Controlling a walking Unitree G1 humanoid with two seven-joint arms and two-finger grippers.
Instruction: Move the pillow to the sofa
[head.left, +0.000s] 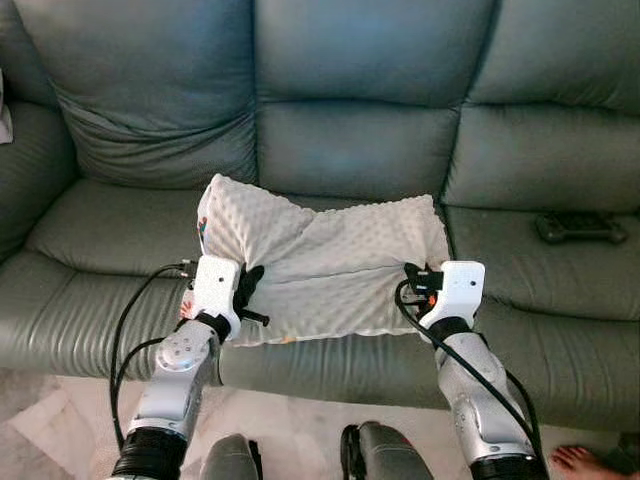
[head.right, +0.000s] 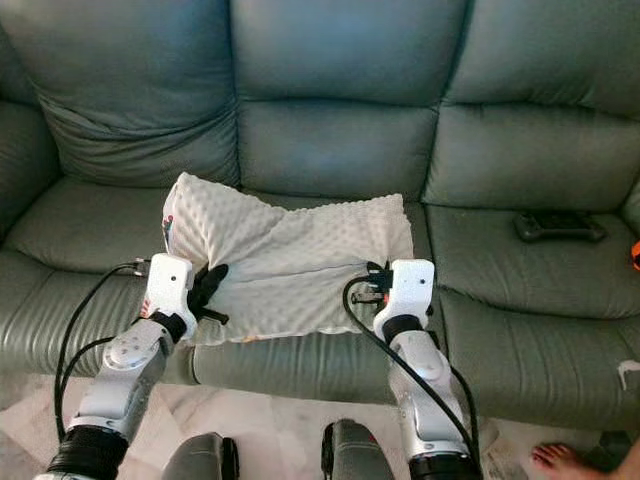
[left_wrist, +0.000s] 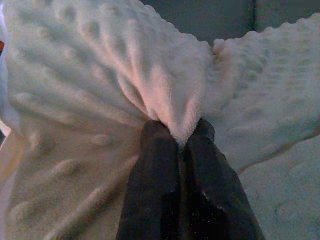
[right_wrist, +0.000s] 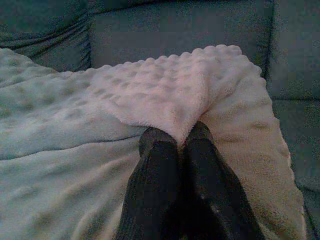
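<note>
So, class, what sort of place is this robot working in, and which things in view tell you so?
Most likely a home living room. A wide grey-green sofa fills the scene, a game controller lies on its seat, and a person's bare foot rests on the pale floor. Both grippers hold a white pillow.

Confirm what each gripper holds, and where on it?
Both hold the pillow: left gripper pinches a fold at its left edge, right gripper a fold at its right edge.
</note>
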